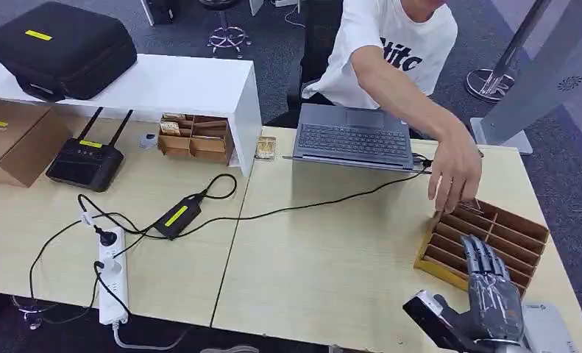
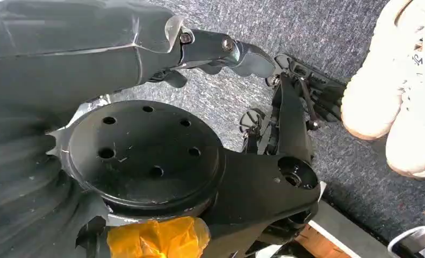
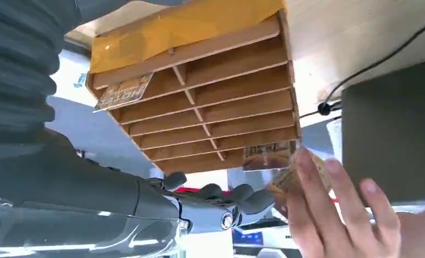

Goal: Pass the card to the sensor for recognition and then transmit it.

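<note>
The card [image 3: 268, 155], at the wooden slotted rack's [image 1: 519, 226] twelve-o'clock end under a person's hand [image 1: 455, 170], we should pinch only once that hand withdraws, our right robot hand [image 1: 488, 290] hovering at six o'clock, fingers apart and empty.

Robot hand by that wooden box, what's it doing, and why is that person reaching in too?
The robot's right hand hovers over the near end of a slotted wooden card rack on the table, holding nothing. A person's hand reaches to the rack's far end and touches a card there. Another card lies in a different slot. The left hand hangs down by the floor. A laptop sits behind the rack.
</note>
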Available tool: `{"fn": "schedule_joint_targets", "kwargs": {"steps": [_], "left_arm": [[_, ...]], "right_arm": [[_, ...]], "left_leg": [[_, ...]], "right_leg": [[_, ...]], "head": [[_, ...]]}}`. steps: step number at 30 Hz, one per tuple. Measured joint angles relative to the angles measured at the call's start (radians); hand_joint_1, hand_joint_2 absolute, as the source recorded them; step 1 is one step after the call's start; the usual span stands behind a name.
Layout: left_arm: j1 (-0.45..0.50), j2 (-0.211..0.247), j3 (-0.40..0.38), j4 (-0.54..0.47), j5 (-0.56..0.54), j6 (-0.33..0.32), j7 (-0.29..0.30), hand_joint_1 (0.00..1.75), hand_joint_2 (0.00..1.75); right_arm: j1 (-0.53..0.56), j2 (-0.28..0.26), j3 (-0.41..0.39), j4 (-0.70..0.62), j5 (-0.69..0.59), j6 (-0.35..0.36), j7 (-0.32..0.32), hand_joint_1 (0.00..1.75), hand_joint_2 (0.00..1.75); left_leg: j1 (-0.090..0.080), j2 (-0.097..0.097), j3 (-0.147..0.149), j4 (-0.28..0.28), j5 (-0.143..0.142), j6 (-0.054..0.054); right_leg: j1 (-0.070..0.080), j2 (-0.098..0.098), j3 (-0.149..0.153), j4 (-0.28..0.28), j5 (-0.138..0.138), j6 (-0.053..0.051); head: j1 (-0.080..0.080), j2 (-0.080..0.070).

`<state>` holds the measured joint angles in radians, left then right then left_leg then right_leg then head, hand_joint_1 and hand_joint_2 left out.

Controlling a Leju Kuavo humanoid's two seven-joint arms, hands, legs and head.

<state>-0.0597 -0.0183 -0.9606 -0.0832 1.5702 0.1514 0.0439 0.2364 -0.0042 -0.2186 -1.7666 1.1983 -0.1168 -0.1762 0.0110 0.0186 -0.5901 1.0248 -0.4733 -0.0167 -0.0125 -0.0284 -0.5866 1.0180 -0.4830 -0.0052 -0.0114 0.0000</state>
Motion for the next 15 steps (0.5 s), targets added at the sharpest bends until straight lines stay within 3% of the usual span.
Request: {"fn": "schedule_joint_targets", "kwargs": {"steps": [4, 15], "left_arm": [[0.000, 0.000, 0.000, 0.000, 0.000, 0.000, 0.000, 0.00, 1.75], [0.000, 0.005, 0.000, 0.000, 0.000, 0.001, 0.001, 0.00, 1.75]], "right_arm": [[-0.014, -0.006, -0.001, 0.019, 0.084, -0.046, 0.046, 0.00, 1.75], [-0.054, -0.009, -0.076, 0.094, 0.091, -0.062, 0.040, 0.00, 1.75]], "left_leg": [[0.000, 0.000, 0.000, 0.000, 0.000, 0.000], [0.000, 0.000, 0.000, 0.000, 0.000, 0.000]], "right_leg": [[0.000, 0.000, 0.000, 0.000, 0.000, 0.000], [0.000, 0.000, 0.000, 0.000, 0.000, 0.000]], "head": [[0.000, 0.000], [0.000, 0.000]]}}
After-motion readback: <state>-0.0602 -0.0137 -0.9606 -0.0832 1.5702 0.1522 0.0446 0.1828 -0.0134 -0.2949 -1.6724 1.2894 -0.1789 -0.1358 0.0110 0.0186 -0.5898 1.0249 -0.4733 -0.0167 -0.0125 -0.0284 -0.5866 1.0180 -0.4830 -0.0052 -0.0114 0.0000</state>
